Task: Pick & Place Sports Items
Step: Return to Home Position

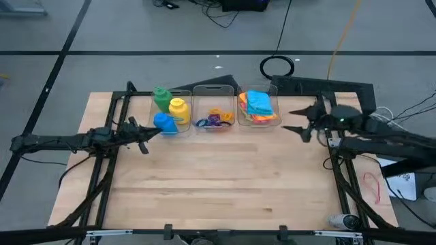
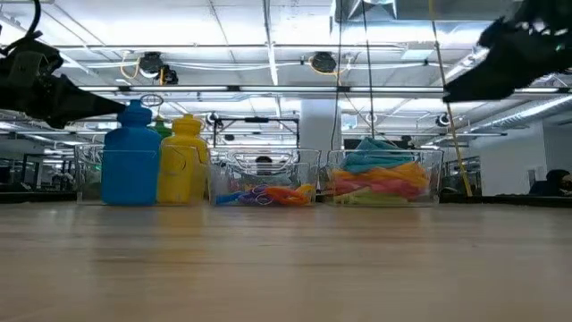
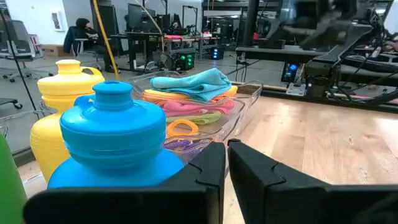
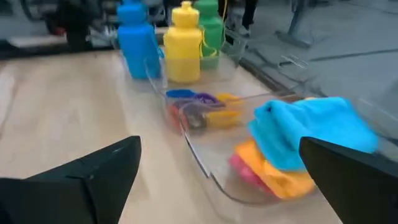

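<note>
I read left gripper [image 3: 227, 152] fingers together, empty, near the blue bottle [image 3: 112, 127]. Right gripper [image 4: 221, 143] fingers wide apart, above worktop [image 1: 218, 184] beside the cloths [image 1: 257, 105].

We find no writing, label, brand, number or sign that we can read in any view. A white sheet [image 1: 403, 184] off the table's right edge bears dark marks, too small for us to make out.

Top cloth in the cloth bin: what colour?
Light blue, near turquoise. The top cloth shows best in the right wrist view, lying over the orange cloth.
</note>
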{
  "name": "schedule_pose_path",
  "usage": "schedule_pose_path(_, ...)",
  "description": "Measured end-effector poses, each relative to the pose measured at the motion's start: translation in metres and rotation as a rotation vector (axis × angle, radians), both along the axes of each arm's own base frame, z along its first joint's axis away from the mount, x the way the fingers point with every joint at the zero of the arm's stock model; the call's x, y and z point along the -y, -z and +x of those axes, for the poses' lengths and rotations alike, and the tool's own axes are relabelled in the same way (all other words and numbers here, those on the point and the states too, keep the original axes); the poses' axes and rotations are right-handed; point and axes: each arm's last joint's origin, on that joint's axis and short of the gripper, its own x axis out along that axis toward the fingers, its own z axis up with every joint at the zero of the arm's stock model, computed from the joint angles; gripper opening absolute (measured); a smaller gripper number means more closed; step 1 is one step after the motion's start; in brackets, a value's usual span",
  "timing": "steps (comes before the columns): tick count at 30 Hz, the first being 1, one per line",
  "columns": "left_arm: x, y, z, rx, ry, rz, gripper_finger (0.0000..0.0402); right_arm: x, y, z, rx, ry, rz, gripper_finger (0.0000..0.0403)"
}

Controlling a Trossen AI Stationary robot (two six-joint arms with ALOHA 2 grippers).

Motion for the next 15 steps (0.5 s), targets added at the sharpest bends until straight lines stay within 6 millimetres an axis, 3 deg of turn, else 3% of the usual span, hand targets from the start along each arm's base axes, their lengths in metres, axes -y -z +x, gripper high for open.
schedule_pose_path(7,0.000,0.000,0.000,0.000,0.000,0.000,0.0021,0.008,0.057,0.014,0.286,0.084,0.187,0.0336)
schedule_pose_path(11,0.000,0.000,0.000,0.000,0.000,0.000,0.0021,0.011,0.074,0.007,0.337,0.108,0.114,0.0337)
schedule_pose_path(15,0.000,0.000,0.000,0.000,0.000,0.000,0.0021,0.010,0.078,-0.003,0.375,0.128,0.079,0.0336)
